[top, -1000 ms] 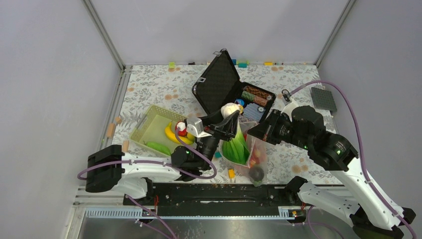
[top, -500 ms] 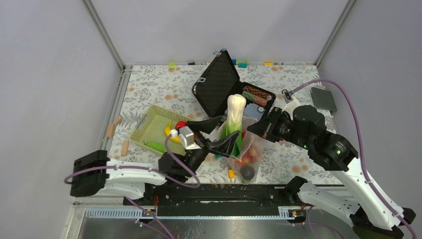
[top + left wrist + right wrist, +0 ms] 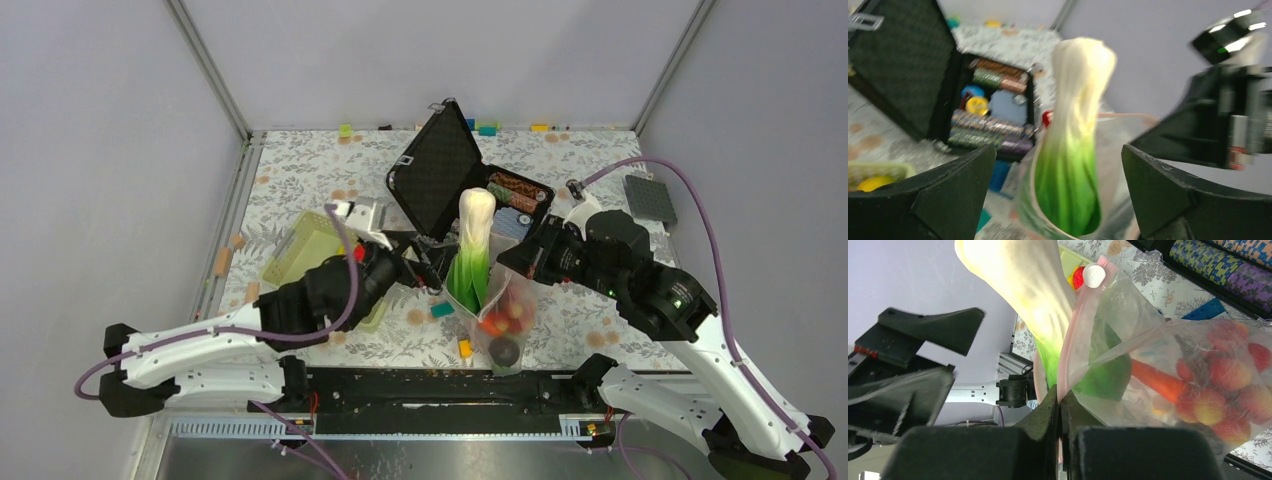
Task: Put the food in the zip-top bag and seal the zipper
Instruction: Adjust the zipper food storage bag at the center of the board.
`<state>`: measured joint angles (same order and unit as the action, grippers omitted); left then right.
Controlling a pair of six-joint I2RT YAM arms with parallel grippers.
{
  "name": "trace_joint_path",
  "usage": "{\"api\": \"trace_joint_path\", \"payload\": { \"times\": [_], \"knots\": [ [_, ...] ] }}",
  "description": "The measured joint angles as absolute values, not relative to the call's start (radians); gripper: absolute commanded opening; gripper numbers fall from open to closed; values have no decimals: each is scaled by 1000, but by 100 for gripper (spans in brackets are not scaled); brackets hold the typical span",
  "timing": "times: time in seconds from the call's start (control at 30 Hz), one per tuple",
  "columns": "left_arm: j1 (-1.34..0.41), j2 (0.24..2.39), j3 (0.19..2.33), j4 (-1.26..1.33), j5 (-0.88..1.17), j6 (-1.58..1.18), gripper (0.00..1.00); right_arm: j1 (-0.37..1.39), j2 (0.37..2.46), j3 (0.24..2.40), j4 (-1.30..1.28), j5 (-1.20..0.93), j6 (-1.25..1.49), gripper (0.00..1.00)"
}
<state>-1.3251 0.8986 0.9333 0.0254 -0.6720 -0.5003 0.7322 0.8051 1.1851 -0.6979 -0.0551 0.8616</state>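
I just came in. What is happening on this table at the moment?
The robot is filling a bag with toy food. The right gripper is shut on the pink zipper of the clear zip-top bag and holds its mouth up. A white-and-green leafy vegetable stands in the bag, its pale top sticking out. A carrot, red berries and a dark round fruit are inside too. The left gripper is open beside the vegetable, gripping nothing. The bag is not yet sealed.

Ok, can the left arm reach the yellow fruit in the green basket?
Probably yes: the left gripper is open and empty, and the yellow fruit lies in the green basket just beside it, nothing visible between.
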Motion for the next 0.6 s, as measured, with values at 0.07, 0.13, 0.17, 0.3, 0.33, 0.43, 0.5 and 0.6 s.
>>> {"api": "trace_joint_path", "payload": {
  "times": [0.07,0.13,0.17,0.3,0.33,0.43,0.5,0.6],
  "knots": [
    [-1275,943,995,-124,-632,-553,96,732,806,1182,-698,-65,853,0],
    [-1213,974,1012,-246,-545,-597,91,732,806,1177,-698,-71,844,0],
    [-1190,979,1012,-297,-512,-612,89,732,806,1176,-698,-72,841,0],
    [-1150,968,978,-414,-411,-664,79,732,803,1172,-698,-73,832,0],
    [-1148,955,960,-424,-385,-677,77,732,803,1172,-698,-73,830,0],
    [-1143,945,937,-426,-330,-700,72,732,802,1165,-693,-84,830,0],
    [-1140,961,937,-422,-301,-711,66,732,803,1156,-689,-100,830,0],
    [-1139,1007,941,-422,-275,-720,49,732,804,1147,-688,-110,830,0]
  ]
}}
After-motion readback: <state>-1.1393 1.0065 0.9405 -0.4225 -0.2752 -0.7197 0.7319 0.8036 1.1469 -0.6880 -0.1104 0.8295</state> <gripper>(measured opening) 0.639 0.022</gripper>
